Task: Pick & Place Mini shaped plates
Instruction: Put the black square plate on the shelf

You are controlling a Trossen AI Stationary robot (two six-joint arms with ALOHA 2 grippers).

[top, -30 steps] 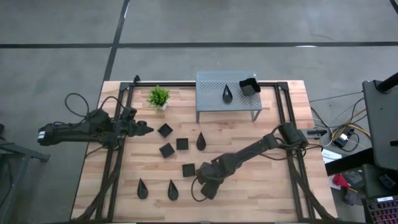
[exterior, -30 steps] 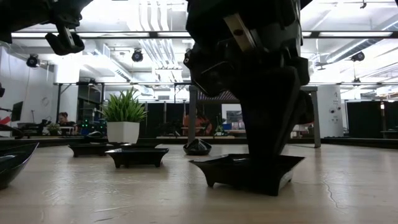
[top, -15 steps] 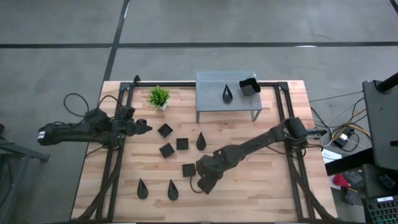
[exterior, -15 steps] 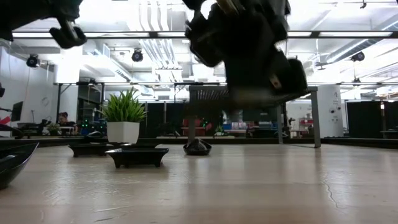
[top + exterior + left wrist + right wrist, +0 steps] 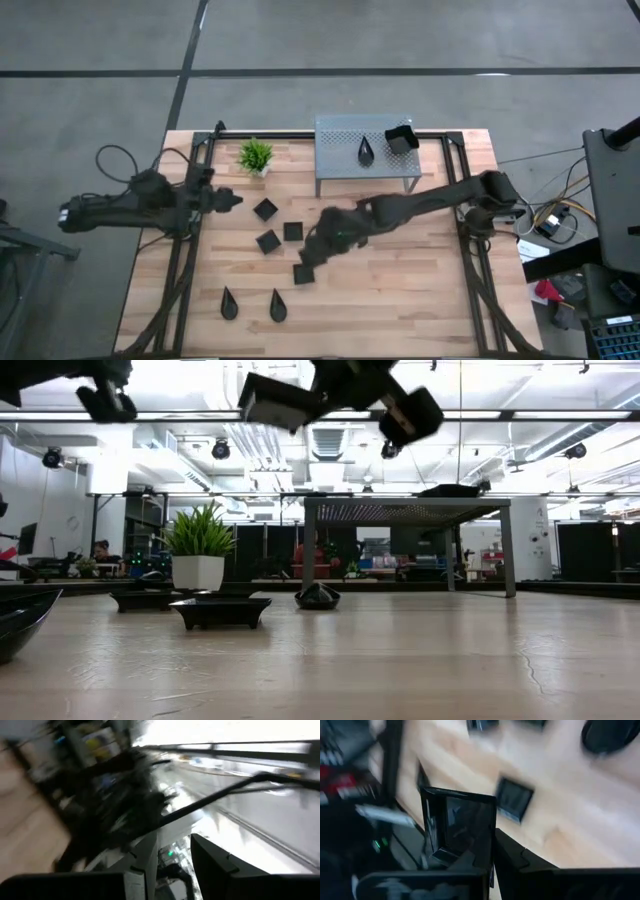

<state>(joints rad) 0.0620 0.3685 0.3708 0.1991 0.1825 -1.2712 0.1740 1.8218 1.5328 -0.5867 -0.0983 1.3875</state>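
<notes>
My right gripper (image 5: 320, 242) hangs over the middle of the table, shut on a deep square black plate (image 5: 460, 822) that also shows high up in the low view (image 5: 282, 400). Small square plates (image 5: 265, 209) (image 5: 268, 241) (image 5: 293, 231) (image 5: 303, 272) lie flat on the wood, with two teardrop plates (image 5: 229, 303) (image 5: 277, 305) near the table's near edge. A teardrop plate (image 5: 366, 150) and a deep square one (image 5: 401, 139) rest on the grey shelf (image 5: 340, 135). My left gripper (image 5: 230, 200) waits open above the table's left side. My right gripper pinches the deep square plate by one rim wall (image 5: 487, 842) between its two fingers. The plate is lifted clear of the table and tilted, with its hollow facing the wrist camera. The fingers themselves hide the exact spot of contact.
A small green potted plant (image 5: 255, 155) stands near the far edge, left of the shelf. Black frame rails (image 5: 185, 250) (image 5: 470, 270) run along both sides of the table. Bare wood lies to the right of the plates (image 5: 400, 280).
My right gripper rose from the table's near middle, carrying the deep square plate, and moved toward the far edge and a little left. The plate, which sat flat on the wood a second ago, is now lifted clear and tilted.
</notes>
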